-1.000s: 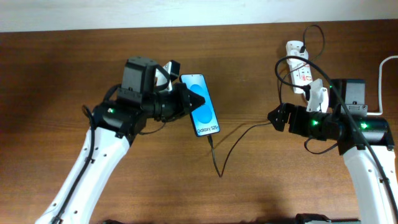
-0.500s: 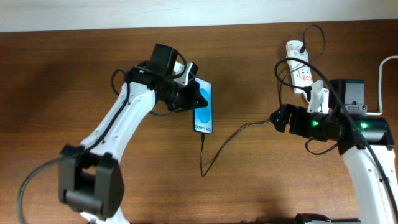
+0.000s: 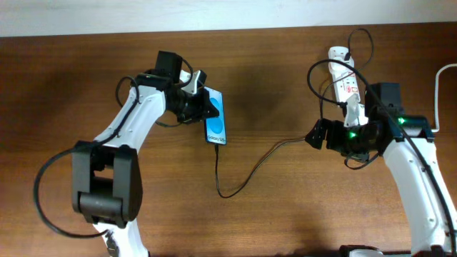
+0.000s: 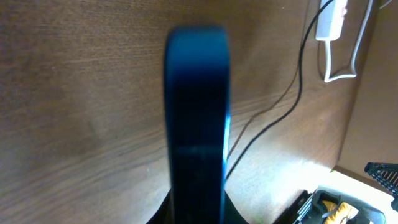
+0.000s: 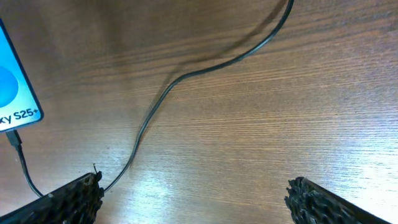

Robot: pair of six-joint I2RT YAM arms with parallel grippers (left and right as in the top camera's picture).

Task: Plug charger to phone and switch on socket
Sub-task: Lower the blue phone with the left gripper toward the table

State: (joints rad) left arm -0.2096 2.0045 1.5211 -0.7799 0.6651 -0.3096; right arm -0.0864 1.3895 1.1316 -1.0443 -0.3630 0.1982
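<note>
My left gripper (image 3: 201,107) is shut on the phone (image 3: 216,120), which has a blue screen and lies left of the table's middle. In the left wrist view the phone (image 4: 196,106) shows edge-on between the fingers (image 4: 196,214). The charger, a thin black cable (image 3: 246,175), meets the phone's bottom edge with its plug tip (image 5: 15,140), loops toward the front and runs right to the socket (image 3: 344,77), a white strip at the back right. My right gripper (image 3: 315,134) is open and empty, its fingers (image 5: 199,199) spread wide above the bare wood, beside the cable (image 5: 186,74). The phone's corner (image 5: 15,93) shows at that view's left edge.
A thick white cord (image 3: 441,82) runs along the far right edge. The cable forms loops above the socket (image 3: 360,43). In the left wrist view the socket (image 4: 331,18) and the table's edge (image 4: 348,143) show at the right.
My left arm has swung the phone down and a little to the left, and the cable has trailed after it. My right arm has come down a little, its gripper still open.
</note>
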